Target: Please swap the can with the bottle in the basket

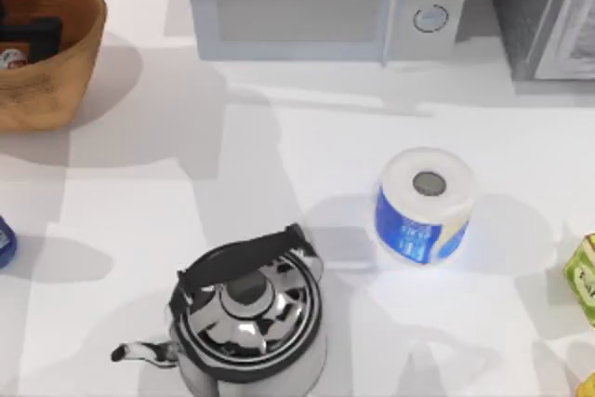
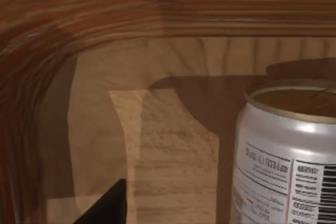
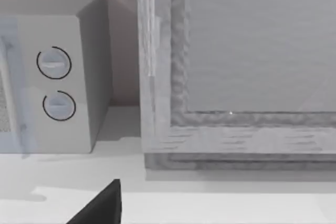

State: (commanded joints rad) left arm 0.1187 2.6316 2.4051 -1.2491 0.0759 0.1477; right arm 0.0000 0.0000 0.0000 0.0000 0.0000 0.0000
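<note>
Left wrist view: can [image 2: 286, 156] stands inside basket [image 2: 157, 19] beside left tool [image 2: 107, 208].

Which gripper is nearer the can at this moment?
Left. The left gripper is inside the basket, right beside the can. The right arm's wrist camera faces the grey appliance at the table's far right.

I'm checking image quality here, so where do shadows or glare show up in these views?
Top view: bright glare on the kettle; the paper roll and basket throw soft shadows to the right on the table. Left wrist view: a highlight streaks the can, which shadows the basket floor behind it.
</note>
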